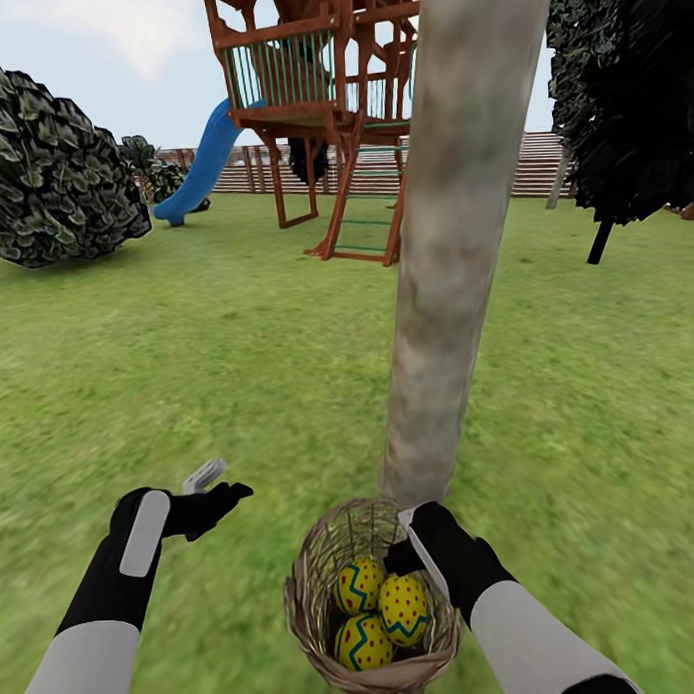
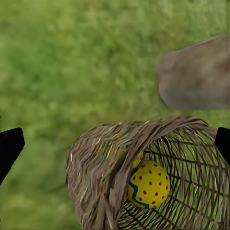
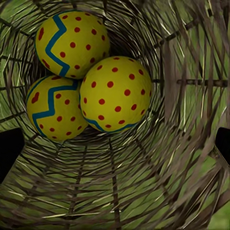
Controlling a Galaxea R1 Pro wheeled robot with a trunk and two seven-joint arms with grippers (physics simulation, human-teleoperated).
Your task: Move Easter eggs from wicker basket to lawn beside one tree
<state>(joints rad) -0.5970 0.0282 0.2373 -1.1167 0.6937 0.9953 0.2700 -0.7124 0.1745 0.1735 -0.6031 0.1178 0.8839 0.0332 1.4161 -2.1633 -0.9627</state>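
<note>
**A:** Where are the eggs?

**B:** Three small yellow eggs with red dots and blue-green zigzags (image 1: 381,611) lie bunched in the bottom of a round brown woven wicker basket (image 1: 314,606), low in the centre of the head view. The basket sits on the patchy green lawn (image 1: 238,371), just in front of a thick grey-brown tree trunk (image 1: 453,243).

**A:** And the pincers?

**B:** The right pincer (image 1: 412,545) is at the basket's far rim, its black tips spread wide at the wrist view's edges, holding nothing. The left pincer (image 1: 214,489) hovers over grass at lower left, open and empty.

**A:** How would an egg handle?

**B:** Probably light, hard and smooth, so likely to slip or roll. I'd grip the topmost one (image 3: 115,93) across its widest middle. The basket looks light and may tip.

**A:** Any writing?

**B:** None readable.
</note>
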